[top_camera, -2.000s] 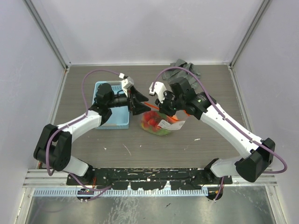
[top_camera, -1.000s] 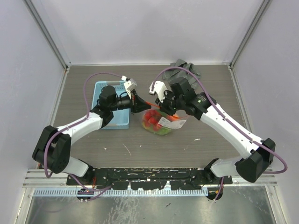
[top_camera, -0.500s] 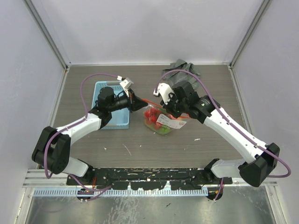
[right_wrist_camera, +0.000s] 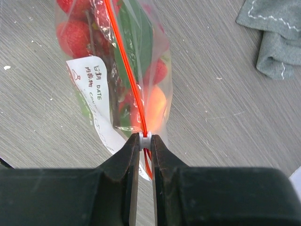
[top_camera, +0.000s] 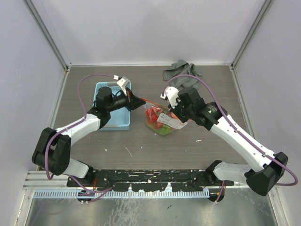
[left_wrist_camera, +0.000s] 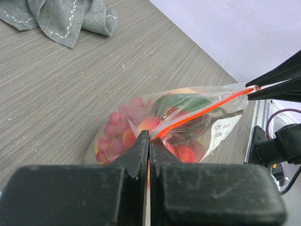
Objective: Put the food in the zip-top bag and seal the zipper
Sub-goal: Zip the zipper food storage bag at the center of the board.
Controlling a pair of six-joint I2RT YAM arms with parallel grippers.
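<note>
Grey wood-grain counter [top_camera: 141, 146] carries everything, and the zip-top bag [top_camera: 160, 121] sits near its middle, slightly towards the right edge. The bag is strung between the two arms by its zipper [left_wrist_camera: 202, 110]. The left gripper [left_wrist_camera: 148, 137] is closed tight on the zipper's left end. The right gripper [right_wrist_camera: 145, 137] is pinched on the other end, with a small white piece on the strip caught between its fingertips. The red-orange line runs taut from one to the other, and the bag's belly appears to rest on the counter.

The food is inside: strawberries [right_wrist_camera: 70, 35], an orange-red peach [right_wrist_camera: 157, 101], purple grapes [left_wrist_camera: 110, 136] and green pieces pressed against the clear film. A white label [right_wrist_camera: 94, 99] printed with "DATE" covers part of the side facing the near edge.

A light blue basket [top_camera: 120, 123] lies just left of the bag, with the left arm's forearm reaching across over it. A crumpled grey cloth [top_camera: 181, 69] sits at the far edge, right of centre, well apart from the bag and behind the right arm's wrist. Purple cables loop above both arms.

Pale walls rise along the left, far and right edges. Open surface lies between the bag and the near edge, marked only by a few small white specks, and another open strip runs along the right edge beyond the right arm
</note>
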